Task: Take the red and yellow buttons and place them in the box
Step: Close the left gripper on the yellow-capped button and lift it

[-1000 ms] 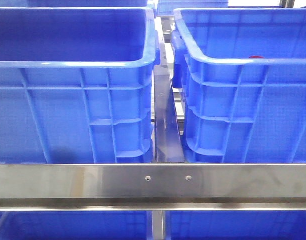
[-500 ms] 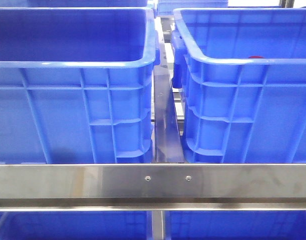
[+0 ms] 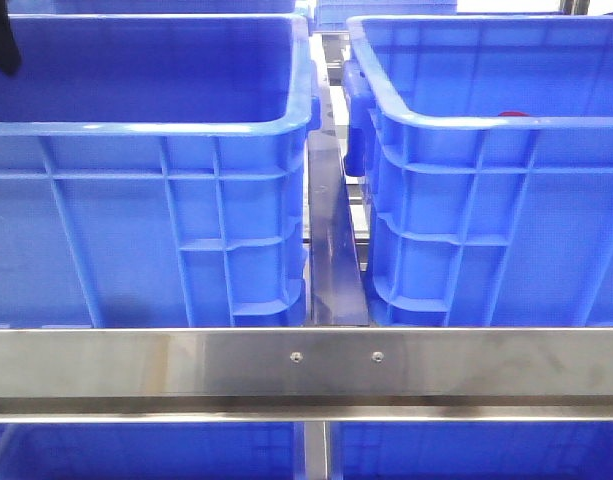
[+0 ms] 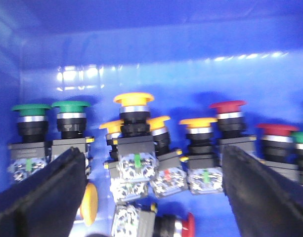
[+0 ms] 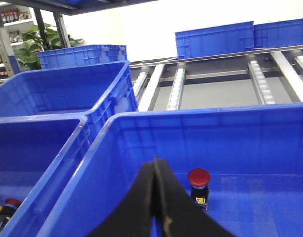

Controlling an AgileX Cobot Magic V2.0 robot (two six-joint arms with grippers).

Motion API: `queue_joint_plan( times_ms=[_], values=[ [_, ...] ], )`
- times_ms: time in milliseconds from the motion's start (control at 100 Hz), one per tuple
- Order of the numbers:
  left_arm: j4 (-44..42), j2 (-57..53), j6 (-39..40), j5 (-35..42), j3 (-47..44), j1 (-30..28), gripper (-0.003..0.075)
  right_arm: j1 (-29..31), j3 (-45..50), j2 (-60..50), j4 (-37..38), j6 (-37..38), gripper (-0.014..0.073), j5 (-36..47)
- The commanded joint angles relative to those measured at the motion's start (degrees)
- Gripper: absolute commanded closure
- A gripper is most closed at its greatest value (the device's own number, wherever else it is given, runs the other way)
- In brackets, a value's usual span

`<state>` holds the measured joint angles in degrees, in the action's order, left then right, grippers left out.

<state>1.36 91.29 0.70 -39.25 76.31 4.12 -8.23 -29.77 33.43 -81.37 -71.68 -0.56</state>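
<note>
Your left gripper (image 4: 153, 197) hangs wide open over clustered push buttons: yellow button (image 4: 133, 98) centre, red button (image 4: 227, 105) beside it, green buttons (image 4: 70, 105), blue crate wall (image 4: 166, 54) behind.

Left end effector (image 4: 151, 197) fingertips within frame.

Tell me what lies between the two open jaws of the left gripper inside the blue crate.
In the left wrist view, the left gripper has a cluster of yellow mushroom-head push buttons on grey switch blocks between its open jaws, and one red-capped button lying on its side.
</note>
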Motion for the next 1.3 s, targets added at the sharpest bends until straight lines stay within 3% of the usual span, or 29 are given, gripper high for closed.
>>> queue_joint_plan(
  times_ms=[0, 1040, 1130, 1290],
  values=[
    [-0.11, 0.0, 0.69, 2.73, 2.4, -0.16, 0.0188, 0.18, -1.33, -0.24, 0.36, -0.72, 0.0661, -0.11],
    [-0.54, 12.01, 1.74, 7.49, 2.4, -1.67, 0.0198, 0.18, -1.33, -0.24, 0.36, -0.72, 0.0661, -0.11],
    [-0.54, 12.01, 1.74, 8.12, 2.4, -1.67, 0.0274, 0.18, -1.33, -0.24, 0.36, -0.72, 0.0661, -0.11],
    [-0.54, 12.01, 1.74, 8.19, 2.4, -1.67, 0.0551, 0.18, -1.33, -0.24, 0.36, -0.72, 0.0661, -0.11]
  ],
)
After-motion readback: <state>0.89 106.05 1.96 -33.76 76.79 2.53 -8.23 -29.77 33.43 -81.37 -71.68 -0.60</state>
